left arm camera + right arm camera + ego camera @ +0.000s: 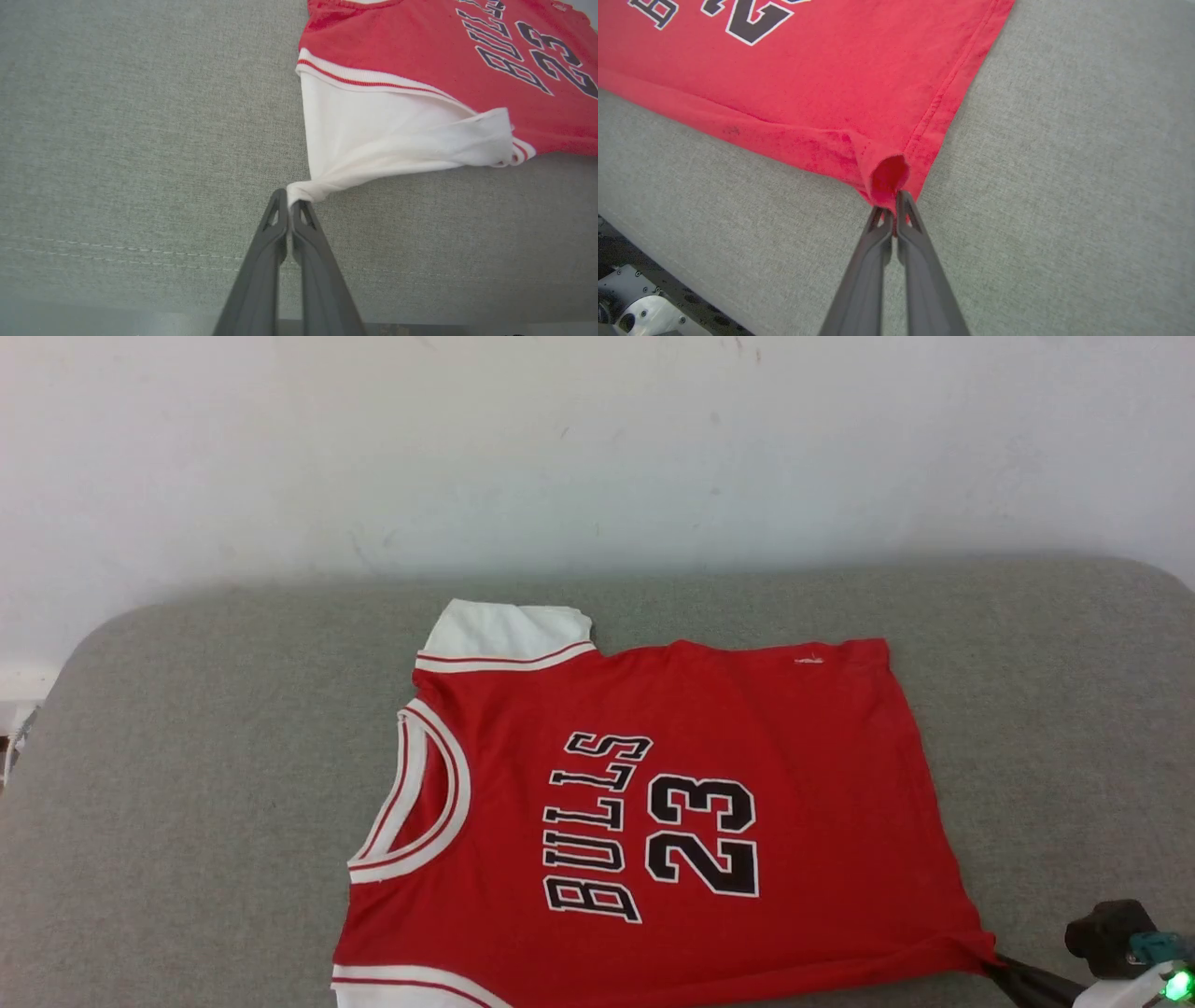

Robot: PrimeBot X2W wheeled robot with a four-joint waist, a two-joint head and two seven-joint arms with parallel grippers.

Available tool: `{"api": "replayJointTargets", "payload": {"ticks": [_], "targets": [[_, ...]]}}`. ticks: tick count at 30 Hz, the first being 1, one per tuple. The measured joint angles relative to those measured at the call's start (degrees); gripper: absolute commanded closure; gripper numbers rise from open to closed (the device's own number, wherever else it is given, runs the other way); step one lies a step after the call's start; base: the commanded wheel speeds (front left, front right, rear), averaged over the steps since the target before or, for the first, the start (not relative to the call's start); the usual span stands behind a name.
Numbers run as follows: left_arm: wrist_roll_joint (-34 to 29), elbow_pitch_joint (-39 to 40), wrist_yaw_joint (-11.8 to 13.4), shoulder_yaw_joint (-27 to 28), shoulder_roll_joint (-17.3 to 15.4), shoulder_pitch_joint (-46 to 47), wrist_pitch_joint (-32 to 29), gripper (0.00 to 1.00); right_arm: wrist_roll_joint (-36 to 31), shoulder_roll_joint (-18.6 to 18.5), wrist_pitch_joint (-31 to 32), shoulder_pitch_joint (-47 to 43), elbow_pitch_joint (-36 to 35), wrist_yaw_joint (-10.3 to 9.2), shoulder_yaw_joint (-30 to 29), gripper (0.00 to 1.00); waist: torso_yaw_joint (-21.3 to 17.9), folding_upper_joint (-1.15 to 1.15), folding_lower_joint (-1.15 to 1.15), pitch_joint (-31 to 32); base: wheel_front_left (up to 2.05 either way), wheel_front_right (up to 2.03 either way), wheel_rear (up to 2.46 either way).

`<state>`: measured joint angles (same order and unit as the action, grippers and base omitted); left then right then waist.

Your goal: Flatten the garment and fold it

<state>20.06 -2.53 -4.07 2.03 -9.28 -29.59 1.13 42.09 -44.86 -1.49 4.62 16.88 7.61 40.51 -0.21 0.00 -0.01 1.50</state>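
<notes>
The garment [747,728], a red jersey with white sleeves and black "BULLS 23" lettering, lies front up on a grey padded surface, collar to the left and hem to the right. In the left wrist view my left gripper [290,201] is shut on the bunched tip of the near white sleeve [373,140], which is pulled taut toward the fingers. My right gripper [894,204] is shut on the near hem corner of the garment [831,79], puckering the red cloth there. In the head view that right gripper [1001,969] sits at the garment's lower right corner.
The grey padded surface [187,784] stretches to a pale wall [597,448] behind. Bare grey fabric lies left and right of the jersey. The surface's near edge and some metal robot base parts [640,317] show at the lower left of the right wrist view.
</notes>
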Motion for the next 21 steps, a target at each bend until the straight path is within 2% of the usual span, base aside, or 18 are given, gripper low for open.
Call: {"api": "replayJointTargets", "payload": {"ticks": [3, 6, 11, 14, 21], "targets": [[-0.27, 0.24, 0.00, -0.26, -0.33, 0.34, 0.12, 1.00, -0.03, -0.05, 0.98, -1.30, -1.76, 0.00, -2.00, 1.00, 0.05, 0.00, 0.00, -0.24, 0.00, 0.00, 0.00], [-2.21, 0.70, 0.58, -0.22, -1.15, 3.43, 2.71, 1.00, -0.23, 0.40, 1.99, -1.55, -3.18, 0.00, -4.09, 1.00, 0.43, 0.00, 0.01, -0.43, 0.00, 0.00, 0.00], [-5.25, -0.35, 0.45, -2.27, -3.32, 13.25, 4.03, 1.00, -1.53, 2.10, 3.16, -1.17, -5.24, 0.00, -6.99, 1.00, 0.36, 0.00, 0.01, -1.15, 0.00, 0.00, 0.00], [-6.55, -1.85, -0.46, -4.02, -4.49, 19.39, 4.54, 1.00, -2.45, 2.86, 4.10, 0.20, -5.47, -0.01, -9.02, 1.00, 0.01, 0.00, 0.01, -2.01, 0.00, 0.00, 0.00], [-8.67, -9.72, -1.47, -6.21, -6.77, 33.85, 7.00, 1.00, -2.83, 5.42, 5.92, 5.43, -4.85, -0.01, -10.45, 1.00, -1.14, 0.00, 0.02, -5.03, 0.00, 0.00, 0.00]]}}
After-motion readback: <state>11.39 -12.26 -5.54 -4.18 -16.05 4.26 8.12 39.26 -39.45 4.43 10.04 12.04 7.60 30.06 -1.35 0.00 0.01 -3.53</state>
